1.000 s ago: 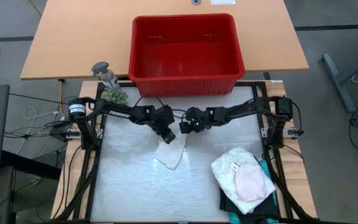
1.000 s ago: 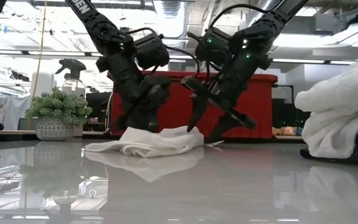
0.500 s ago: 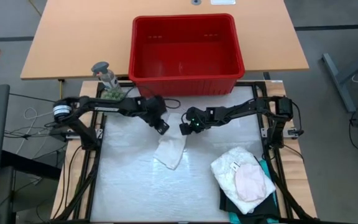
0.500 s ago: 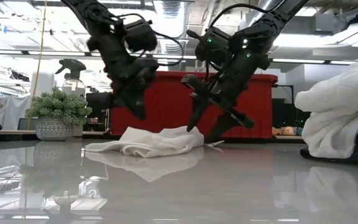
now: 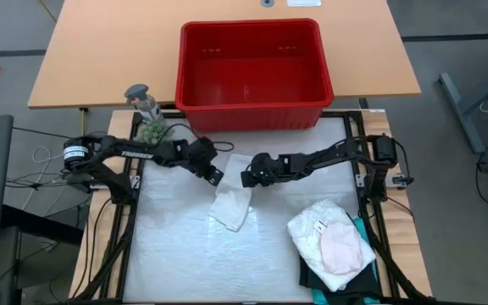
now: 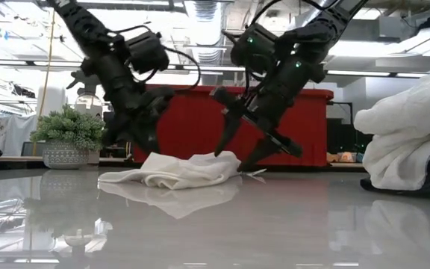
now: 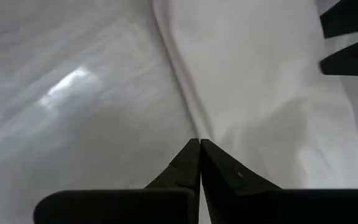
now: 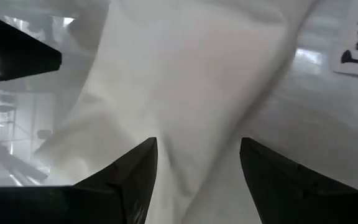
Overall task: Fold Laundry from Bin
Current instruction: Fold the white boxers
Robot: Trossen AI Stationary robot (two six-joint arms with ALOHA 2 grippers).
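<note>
The small white cloth (image 5: 232, 202) lies crumpled on the white work surface (image 5: 176, 254), in front of the red bin (image 5: 253, 72), which looks empty from above. The cloth's long axis runs from the bin side toward the front of the table, leaning slightly toward my left side at its front end.

My right gripper (image 5: 245, 180) hangs over the cloth's bin-side end, at its right edge. Its fingers are spread apart with nothing between them. In my right wrist view the white fabric fills the space just beyond the two open fingertips (image 8: 137, 163), so the cloth lies straight ahead of and below this pincer. From table height, the tips look to hover just above the fabric's raised fold; I cannot tell whether they touch it.

My left gripper (image 5: 213, 175) sits at the same end of the cloth, on its left edge, fingers pressed fully together and holding nothing. In its wrist view the closed tips point along the cloth's edge, where fabric meets bare surface.

Both pincers are about equally near, flanking the far end. I judge both, the right one already open, are set to pinch that end.

The folded pile of white garments (image 5: 329, 241) rests well apart at the front right.
</note>
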